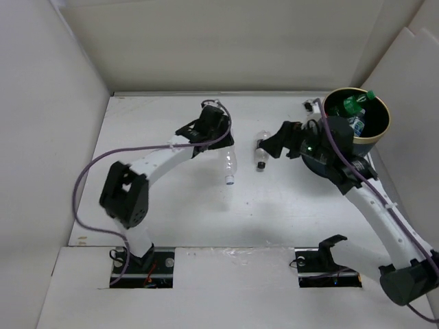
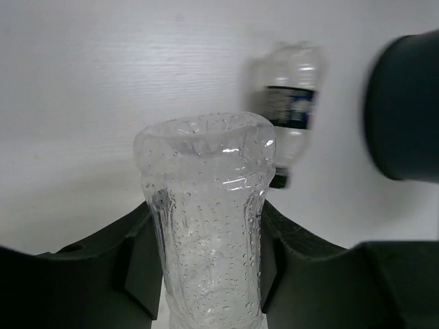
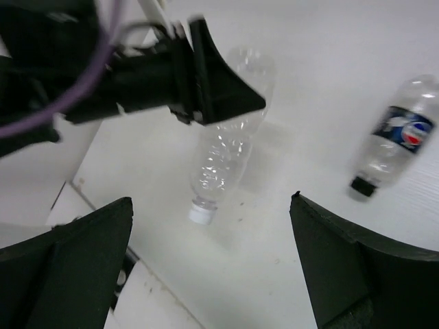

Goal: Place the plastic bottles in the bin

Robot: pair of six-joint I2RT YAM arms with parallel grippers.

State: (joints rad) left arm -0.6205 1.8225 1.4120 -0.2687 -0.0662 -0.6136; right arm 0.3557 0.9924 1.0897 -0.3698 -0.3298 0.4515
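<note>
My left gripper (image 1: 223, 146) is shut on a clear plastic bottle (image 1: 230, 164) with a white cap; in the left wrist view the jaws (image 2: 206, 253) press both sides of its wet body (image 2: 206, 205). A black-capped bottle with a dark label (image 1: 260, 155) lies on the table just right of it and also shows in the left wrist view (image 2: 291, 103). My right gripper (image 1: 269, 147) is open and empty beside that bottle. The right wrist view (image 3: 211, 200) shows the held bottle (image 3: 223, 161) and the labelled bottle (image 3: 396, 137). The bin (image 1: 384, 130) stands far right and holds a green bottle (image 1: 353, 103).
White board walls (image 1: 62, 103) enclose the table on the left, back and right. A small black part of the right arm's wrist shows next to the bin. The left arm (image 1: 158, 161) stretches across the left half. A black holder (image 1: 329, 245) sits at the near edge.
</note>
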